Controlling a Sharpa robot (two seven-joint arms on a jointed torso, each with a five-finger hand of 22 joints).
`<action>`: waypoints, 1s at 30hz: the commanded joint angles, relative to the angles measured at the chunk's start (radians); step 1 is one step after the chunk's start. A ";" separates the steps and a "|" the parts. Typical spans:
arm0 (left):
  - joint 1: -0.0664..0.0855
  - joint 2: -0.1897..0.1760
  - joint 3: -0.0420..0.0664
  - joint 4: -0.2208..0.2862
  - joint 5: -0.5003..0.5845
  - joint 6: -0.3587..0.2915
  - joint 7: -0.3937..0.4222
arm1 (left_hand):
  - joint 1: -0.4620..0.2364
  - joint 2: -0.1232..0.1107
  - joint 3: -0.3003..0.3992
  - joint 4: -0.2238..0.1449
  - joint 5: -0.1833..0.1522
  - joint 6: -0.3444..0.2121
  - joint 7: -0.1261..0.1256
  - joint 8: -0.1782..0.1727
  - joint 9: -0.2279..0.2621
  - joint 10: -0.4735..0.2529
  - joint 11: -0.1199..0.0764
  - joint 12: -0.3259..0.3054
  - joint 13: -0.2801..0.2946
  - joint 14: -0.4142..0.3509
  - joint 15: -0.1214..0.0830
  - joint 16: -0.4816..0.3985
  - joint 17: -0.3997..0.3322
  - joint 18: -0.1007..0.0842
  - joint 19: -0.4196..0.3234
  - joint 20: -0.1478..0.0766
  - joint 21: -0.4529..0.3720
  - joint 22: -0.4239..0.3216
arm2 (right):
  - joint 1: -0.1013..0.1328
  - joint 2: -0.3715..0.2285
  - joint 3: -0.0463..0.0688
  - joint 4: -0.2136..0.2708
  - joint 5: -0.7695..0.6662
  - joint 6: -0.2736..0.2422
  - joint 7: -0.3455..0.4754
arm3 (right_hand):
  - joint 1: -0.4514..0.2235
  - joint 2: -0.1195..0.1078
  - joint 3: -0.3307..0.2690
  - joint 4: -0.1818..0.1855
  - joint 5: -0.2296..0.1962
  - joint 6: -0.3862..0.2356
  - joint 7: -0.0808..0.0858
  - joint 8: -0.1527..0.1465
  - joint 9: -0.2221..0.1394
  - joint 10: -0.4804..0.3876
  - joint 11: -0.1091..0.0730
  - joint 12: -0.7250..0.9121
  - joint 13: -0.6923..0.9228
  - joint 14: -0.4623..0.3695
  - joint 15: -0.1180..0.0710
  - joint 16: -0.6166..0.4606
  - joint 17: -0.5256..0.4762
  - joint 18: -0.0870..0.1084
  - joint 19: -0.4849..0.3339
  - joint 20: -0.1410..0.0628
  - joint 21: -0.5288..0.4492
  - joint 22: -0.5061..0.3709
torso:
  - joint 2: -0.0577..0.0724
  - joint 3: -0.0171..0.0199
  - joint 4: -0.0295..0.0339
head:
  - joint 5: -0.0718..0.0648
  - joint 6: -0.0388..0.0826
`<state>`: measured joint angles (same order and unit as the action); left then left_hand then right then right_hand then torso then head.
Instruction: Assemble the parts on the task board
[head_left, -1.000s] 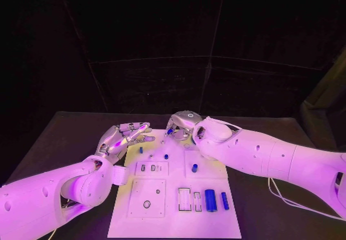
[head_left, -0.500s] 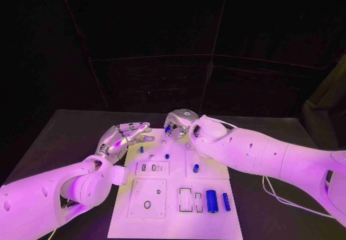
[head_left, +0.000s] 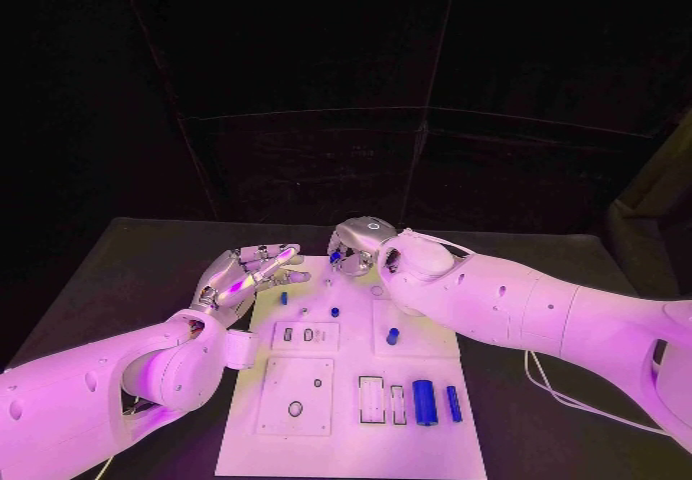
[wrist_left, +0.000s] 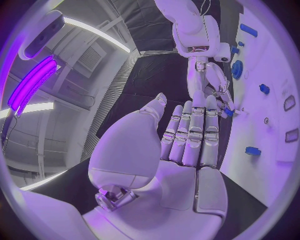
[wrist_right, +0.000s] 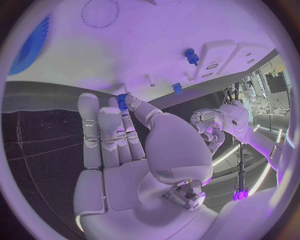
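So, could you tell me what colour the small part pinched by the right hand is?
Blue; the part in the right hand shows best in the right wrist view.

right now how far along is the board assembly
Early to midway, I'd judge. Small blue parts already stand on the task board, which may be done steps. In hand: the right hand pinches a small blue part above the board's far end, while the left hand hovers open beside it. Left: the blue cylinders lie near the board's front, and the slots beside them look unfilled.

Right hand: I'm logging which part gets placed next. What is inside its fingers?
The right hand pinches a small blue part at its fingertips above the task board; its fingers cover the part's shape.
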<state>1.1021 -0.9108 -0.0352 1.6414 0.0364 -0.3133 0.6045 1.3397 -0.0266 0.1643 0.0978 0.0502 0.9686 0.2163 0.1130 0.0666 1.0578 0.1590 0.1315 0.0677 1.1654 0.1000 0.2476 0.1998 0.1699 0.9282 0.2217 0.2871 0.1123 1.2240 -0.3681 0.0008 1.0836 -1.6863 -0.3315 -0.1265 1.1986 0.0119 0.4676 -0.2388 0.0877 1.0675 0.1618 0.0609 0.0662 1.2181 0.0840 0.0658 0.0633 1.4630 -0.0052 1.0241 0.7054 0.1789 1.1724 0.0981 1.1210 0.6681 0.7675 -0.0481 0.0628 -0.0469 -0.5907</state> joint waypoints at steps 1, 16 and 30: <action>0.002 -0.001 0.001 0.000 0.001 0.015 0.000 | 0.001 0.012 0.000 -0.005 0.000 0.006 0.001 -0.002 -0.001 0.006 -0.001 -0.003 -0.001 0.003 0.003 -0.007 0.001 0.014 0.007 -0.003 -0.003 -0.002 | -0.008 -0.006 -0.006 0.012 -0.015 0.029 0.002 | 0.003 -0.010 0.007 0.001 -0.003 0.006 -0.002 0.005 0.001 -0.006 0.001 -0.001 0.001 -0.004 0.000 0.006 0.002 -0.016 -0.008 0.001 0.008 0.003 | 0.001 0.0008 -0.0010 | 0.003 0.001; 0.002 -0.002 0.001 -0.008 0.001 0.017 -0.001 | 0.001 0.012 0.001 -0.007 0.000 0.006 0.000 -0.004 -0.001 0.007 -0.002 -0.005 -0.001 0.003 0.003 -0.009 0.002 0.014 0.008 -0.003 -0.004 -0.003 | -0.009 -0.032 -0.006 0.050 -0.029 -0.017 0.008 | 0.003 -0.016 0.009 0.002 -0.002 0.008 -0.002 0.005 0.001 -0.004 0.000 -0.001 0.002 -0.004 0.000 0.010 0.005 -0.017 -0.008 0.001 0.010 0.005 | 0.004 0.0014 -0.0012 | 0.002 0.005; 0.003 -0.003 0.001 -0.012 0.001 0.018 -0.003 | 0.001 0.012 0.002 -0.008 0.000 0.006 0.000 -0.004 -0.001 0.007 -0.002 -0.006 -0.001 0.003 0.003 -0.009 0.002 0.014 0.008 -0.003 -0.004 -0.003 | -0.009 -0.034 -0.006 0.052 -0.030 0.006 0.001 | -0.003 -0.033 0.010 0.009 -0.004 0.000 0.000 0.002 0.000 -0.015 0.003 -0.005 0.000 -0.007 0.002 0.007 -0.004 -0.015 -0.016 0.002 0.007 -0.005 | 0.006 0.0003 0.0005 | 0.000 0.005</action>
<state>1.1035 -0.9138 -0.0352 1.6288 0.0376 -0.3104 0.5995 1.3396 -0.0266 0.1672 0.0949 0.0502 0.9685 0.2162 0.1130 0.0667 1.0578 0.1591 0.1315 0.0678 1.1654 0.1000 0.2428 0.2008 0.1698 0.9316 0.2184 0.2872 0.1105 1.2151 -0.4025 -0.0046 1.1363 -1.7085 -0.3464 -0.1236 1.1965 -0.0148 0.4743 -0.2318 0.0872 1.0676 0.1618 0.0657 0.0656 1.2082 0.0892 0.0660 0.0641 1.4628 -0.0050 1.0278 0.7044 0.1790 1.1629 0.0978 1.1256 0.6665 0.7729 -0.0473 0.0616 -0.0468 -0.5850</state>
